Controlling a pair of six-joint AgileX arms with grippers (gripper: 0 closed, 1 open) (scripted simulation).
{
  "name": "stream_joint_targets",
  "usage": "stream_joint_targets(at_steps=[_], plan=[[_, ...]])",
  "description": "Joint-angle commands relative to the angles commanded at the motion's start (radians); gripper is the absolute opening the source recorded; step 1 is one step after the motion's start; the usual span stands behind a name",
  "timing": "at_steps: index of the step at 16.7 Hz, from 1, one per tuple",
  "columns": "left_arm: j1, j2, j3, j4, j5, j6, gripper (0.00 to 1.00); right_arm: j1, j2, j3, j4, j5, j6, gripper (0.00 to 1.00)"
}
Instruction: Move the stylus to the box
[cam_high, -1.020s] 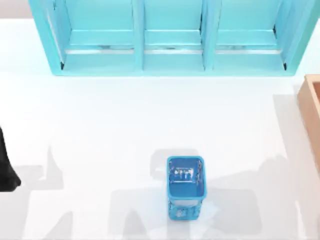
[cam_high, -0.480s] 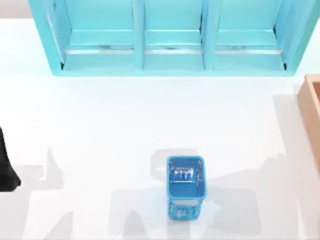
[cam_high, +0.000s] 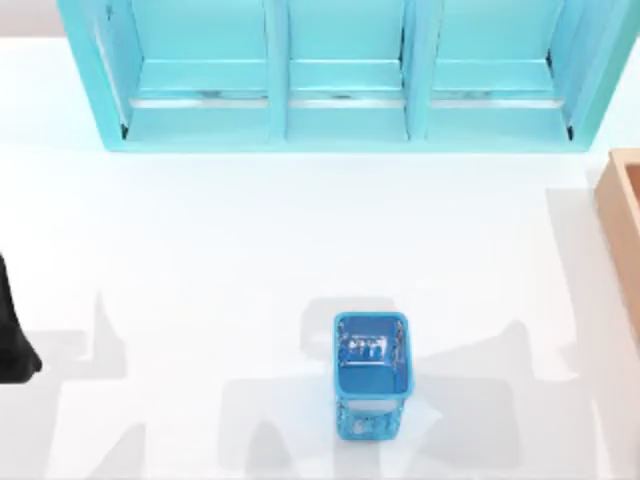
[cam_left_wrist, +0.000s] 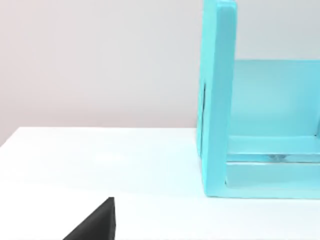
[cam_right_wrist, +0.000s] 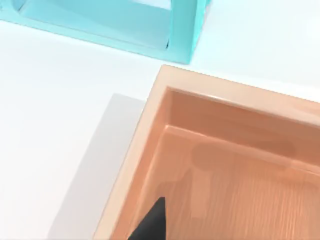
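The stylus is out of view. The box (cam_high: 622, 228) is light tan and stands at the table's right edge, cut off by the top view. The right wrist view looks down into the box (cam_right_wrist: 150, 130), showing its thick walls and bare wooden floor. A dark part of my right gripper (cam_right_wrist: 152, 222) hangs over that floor near one wall. My left arm (cam_high: 12, 340) is parked at the table's left edge, and a dark part of my left gripper (cam_left_wrist: 97, 225) shows above the white table.
A big turquoise shelf unit (cam_high: 340, 75) spans the back of the table. A small blue mesh pen holder (cam_high: 371, 375) stands at front centre. Open white tabletop lies between the holder, the shelf and the box.
The grey shadow on the table right of the pen holder has shifted a little. The holder, box, shelf and left arm have not moved.
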Motion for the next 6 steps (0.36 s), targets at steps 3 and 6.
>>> stream_joint_targets(at_steps=[3,6], plan=[[0.0,0.0,0.0,0.0,0.0,0.0,1.0,0.0,0.0,0.0,0.0,0.0,0.0,1.0],[0.0,0.0,0.0,0.0,0.0,0.0,1.0,0.0,0.0,0.0,0.0,0.0,0.0,1.0]])
